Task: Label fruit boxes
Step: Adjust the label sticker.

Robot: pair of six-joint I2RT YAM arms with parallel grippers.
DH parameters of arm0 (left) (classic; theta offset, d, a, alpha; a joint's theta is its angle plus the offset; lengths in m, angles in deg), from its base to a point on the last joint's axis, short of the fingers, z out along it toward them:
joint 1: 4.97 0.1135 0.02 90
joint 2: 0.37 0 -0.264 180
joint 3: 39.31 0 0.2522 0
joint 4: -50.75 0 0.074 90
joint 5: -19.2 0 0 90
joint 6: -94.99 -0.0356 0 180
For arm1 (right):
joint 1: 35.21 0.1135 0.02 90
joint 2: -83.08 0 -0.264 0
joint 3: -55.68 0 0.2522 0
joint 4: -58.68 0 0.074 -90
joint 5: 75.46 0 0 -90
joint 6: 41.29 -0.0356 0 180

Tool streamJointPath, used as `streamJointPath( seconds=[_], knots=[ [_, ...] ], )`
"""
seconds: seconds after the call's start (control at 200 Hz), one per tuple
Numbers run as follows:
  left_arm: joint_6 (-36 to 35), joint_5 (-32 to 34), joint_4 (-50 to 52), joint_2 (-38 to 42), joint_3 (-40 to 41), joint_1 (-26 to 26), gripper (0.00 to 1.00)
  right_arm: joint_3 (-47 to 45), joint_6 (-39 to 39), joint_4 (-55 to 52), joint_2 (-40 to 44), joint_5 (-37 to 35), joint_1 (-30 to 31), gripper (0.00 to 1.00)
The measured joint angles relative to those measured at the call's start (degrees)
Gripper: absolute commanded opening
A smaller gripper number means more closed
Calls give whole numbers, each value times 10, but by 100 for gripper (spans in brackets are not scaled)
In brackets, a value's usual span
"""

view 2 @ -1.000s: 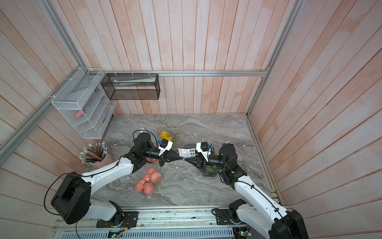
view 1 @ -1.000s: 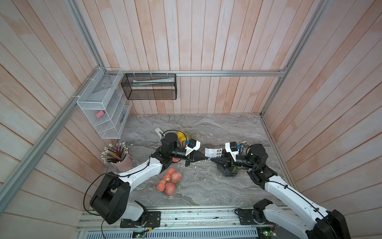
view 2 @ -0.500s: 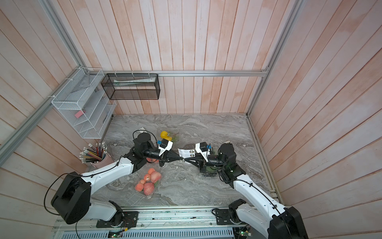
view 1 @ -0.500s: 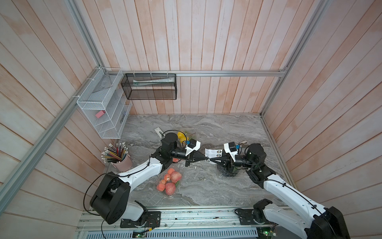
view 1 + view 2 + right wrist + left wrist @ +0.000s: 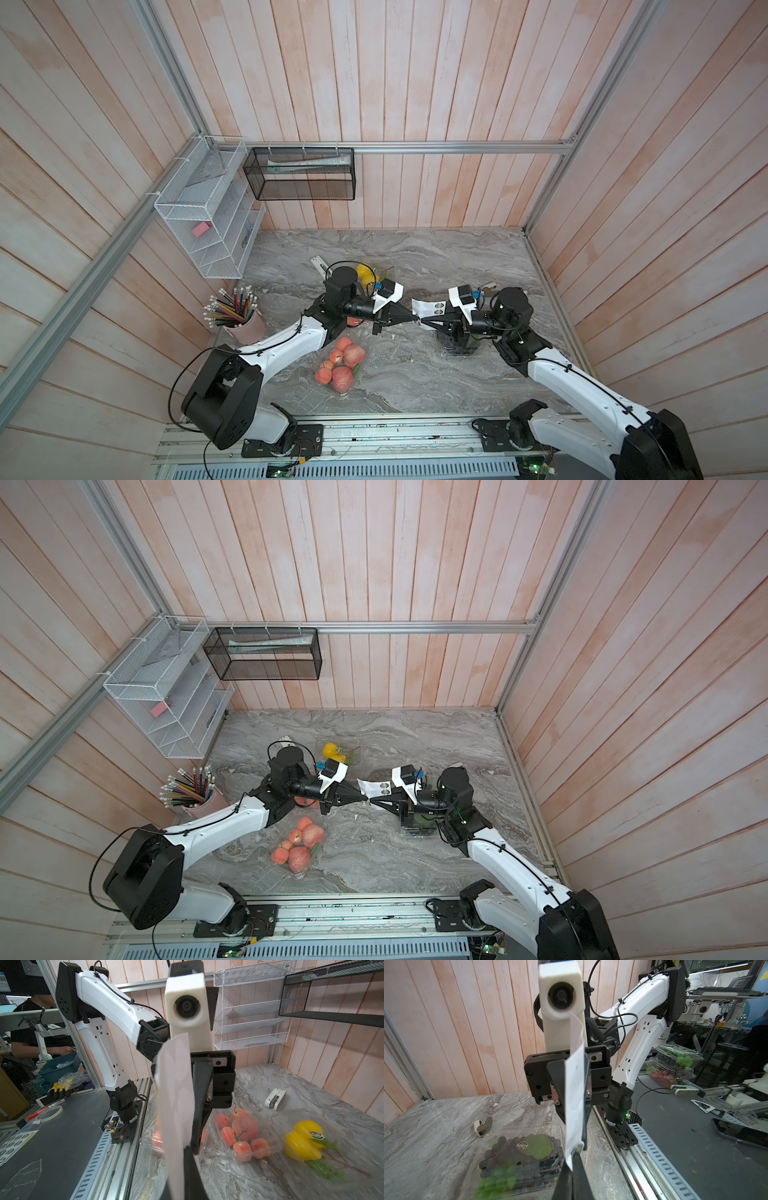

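My left gripper and right gripper meet tip to tip above the middle of the table, both shut. A white sticker sheet is pinched at its lower corner where the tips meet. It stands along the right fingers and ends at my left gripper. Beside my right gripper it runs past the jaws. The grape box lies under the right gripper. The yellow-fruit box sits behind the left wrist. One apple box lies near the front; the other is partly under the left arm.
A pink cup of pencils stands at the left edge. A small white device lies by the yellow-fruit box, and another small one behind the grapes. A white wire rack and a black mesh basket hang on the walls.
My right gripper has edged left to the left gripper's tip and shut at the sheet's corner. The left arm has held still, shut on the sheet.
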Motion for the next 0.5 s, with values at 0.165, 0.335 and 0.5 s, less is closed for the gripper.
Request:
streamJointPath(
  seconds=[0.165, 0.335, 0.5],
  knots=[
    [0, 0, -1, 0, 0, -1, 0, 0, 1, 2, 0, -5, 0, 0],
    [0, 0, -1, 0, 0, -1, 0, 0, 9, 2, 2, -20, 0, 0],
    [0, 0, -7, 0, 0, -1, 0, 0, 16, -1, 8, -33, 0, 0]
  ],
)
